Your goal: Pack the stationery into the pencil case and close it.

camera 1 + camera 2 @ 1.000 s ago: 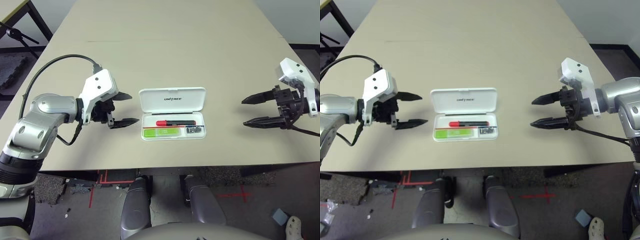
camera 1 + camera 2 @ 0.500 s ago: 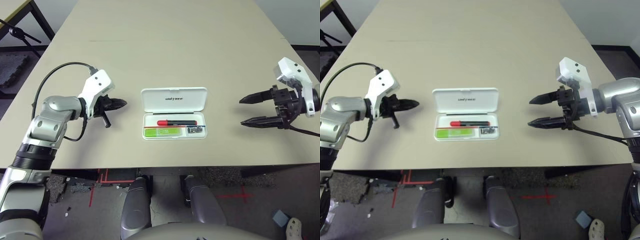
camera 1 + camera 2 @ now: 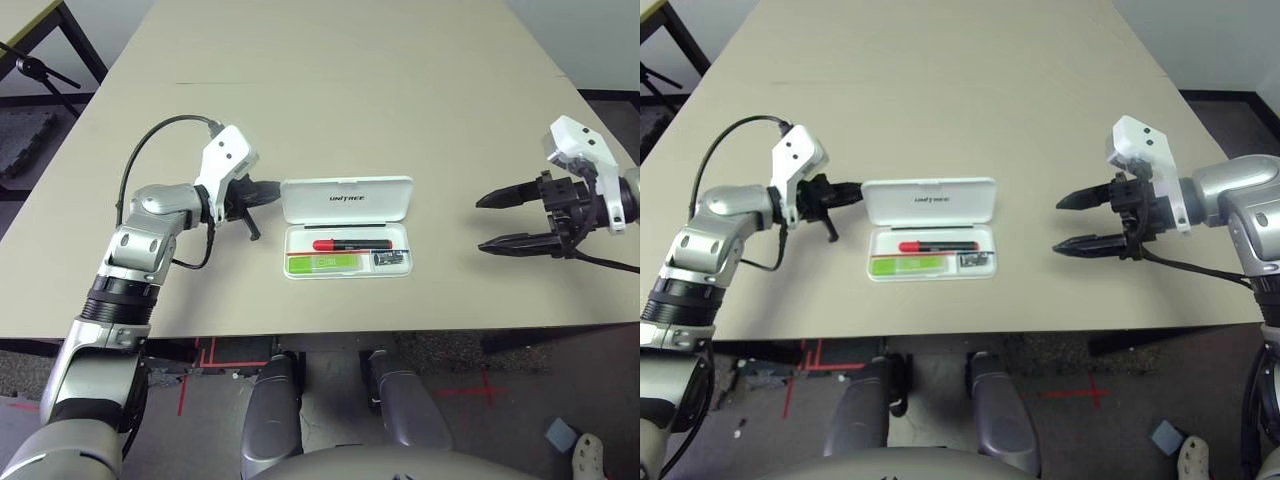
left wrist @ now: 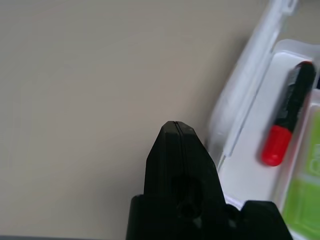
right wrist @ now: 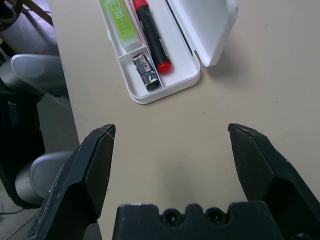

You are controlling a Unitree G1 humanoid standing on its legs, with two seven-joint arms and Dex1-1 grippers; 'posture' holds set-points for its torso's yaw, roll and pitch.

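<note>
The white pencil case (image 3: pixel 345 199) lies open in the middle of the table, its lid tilted up behind the tray. In the tray rest a black marker (image 3: pixel 352 245) with a red cap, a lime-green stick (image 3: pixel 322 263) and a tiny dark piece (image 3: pixel 391 259). My left gripper (image 3: pixel 272 190) is shut with nothing in it, its tip right at the lid's left edge. In the left wrist view its closed fingers (image 4: pixel 176 145) point past the lid's edge (image 4: pixel 240 115). My right gripper (image 3: pixel 482 225) hovers open well to the right of the case, its fingers spread wide in the right wrist view (image 5: pixel 171 131).
The beige table (image 3: pixel 330 90) stretches far behind the case. Its front edge runs just below the tray. A black cable (image 3: pixel 160 130) loops over my left forearm. A dark stand (image 3: pixel 40 70) sits off the table's far left corner.
My left gripper has gone from open to shut and has swung right to the lid's left edge. The right gripper has stayed open and nearly still.
</note>
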